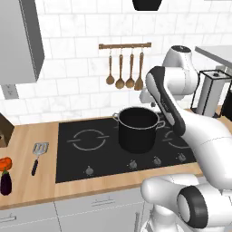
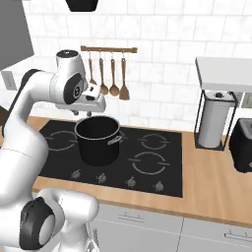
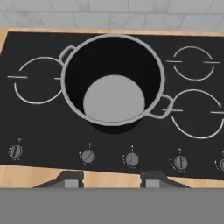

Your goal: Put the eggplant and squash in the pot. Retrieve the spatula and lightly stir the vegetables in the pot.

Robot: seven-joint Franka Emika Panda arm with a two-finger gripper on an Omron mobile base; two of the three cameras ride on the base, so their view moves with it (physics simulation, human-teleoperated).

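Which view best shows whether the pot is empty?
The hand view: it looks straight down into the pot, showing a bare grey bottom with no vegetables. The left and right base views show its side and rim at an angle, with the inside dark.

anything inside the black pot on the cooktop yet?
No. The large black cylindrical pot with silvery rim shows only its bare grey bottom in the hand view. The dark purple eggplant and orange-red squash sit on the wooden counter.
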